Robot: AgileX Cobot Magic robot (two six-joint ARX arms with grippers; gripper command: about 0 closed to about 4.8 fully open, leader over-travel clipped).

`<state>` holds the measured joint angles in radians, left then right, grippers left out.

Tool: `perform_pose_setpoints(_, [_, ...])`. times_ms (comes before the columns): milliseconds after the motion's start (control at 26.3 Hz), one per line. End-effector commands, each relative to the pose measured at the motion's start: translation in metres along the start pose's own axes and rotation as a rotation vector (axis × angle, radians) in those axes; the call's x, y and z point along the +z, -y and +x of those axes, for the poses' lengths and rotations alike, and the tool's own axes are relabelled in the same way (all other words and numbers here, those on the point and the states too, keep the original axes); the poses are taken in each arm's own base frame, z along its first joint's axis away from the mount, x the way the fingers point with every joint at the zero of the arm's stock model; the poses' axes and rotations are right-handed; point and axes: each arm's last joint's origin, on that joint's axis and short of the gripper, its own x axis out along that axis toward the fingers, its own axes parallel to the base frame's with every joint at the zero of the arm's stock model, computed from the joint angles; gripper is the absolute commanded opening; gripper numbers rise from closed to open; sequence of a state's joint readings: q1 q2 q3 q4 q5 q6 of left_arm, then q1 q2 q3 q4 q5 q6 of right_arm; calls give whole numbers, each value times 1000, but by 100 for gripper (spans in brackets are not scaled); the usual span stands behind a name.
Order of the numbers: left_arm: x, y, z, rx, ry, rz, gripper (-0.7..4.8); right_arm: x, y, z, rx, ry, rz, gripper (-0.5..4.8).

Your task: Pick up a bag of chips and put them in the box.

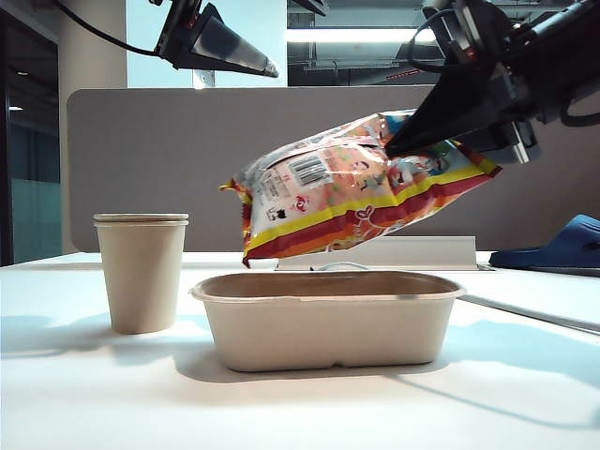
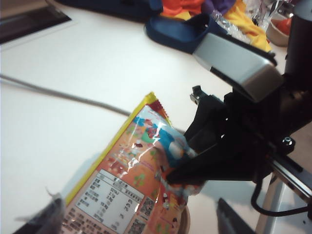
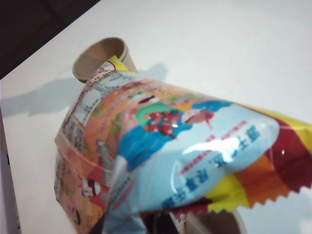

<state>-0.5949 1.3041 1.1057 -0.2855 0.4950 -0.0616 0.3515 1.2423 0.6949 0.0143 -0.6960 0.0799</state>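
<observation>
With the right hand (image 1: 398,145) clamped on one end of the bag of chips (image 1: 347,187), the bag hangs tilted above the box (image 1: 328,323) mid-table. Level it, centre it over the rim, lower it, then release. Left hand (image 1: 267,67) idles high with fingers apart.

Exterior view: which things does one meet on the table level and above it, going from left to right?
paper cup → left gripper, up high → box, below the bag of chips → right gripper, holding the bag → blue slipper.
</observation>
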Motion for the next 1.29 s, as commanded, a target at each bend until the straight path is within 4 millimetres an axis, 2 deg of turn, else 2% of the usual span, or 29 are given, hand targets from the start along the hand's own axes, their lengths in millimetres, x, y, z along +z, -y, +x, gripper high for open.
perform_pose_setpoints(38, [-2, 1, -1, -6, -27, 1, 404, 2, -5, 4, -16, 43, -45, 75])
perform_pose_setpoints(304, [-15, 2, -1, -4, -148, 2, 404, -7, -8, 10, -44, 66, -74, 75])
perform_pose_setpoints(569, [-23, 3, -3, -7, -223, 23, 404, -6, -8, 10, -57, 72, -85, 75])
perform_pose_setpoints(1291, [-21, 3, -4, -4, -206, 29, 404, -17, -10, 14, -42, 38, -72, 75])
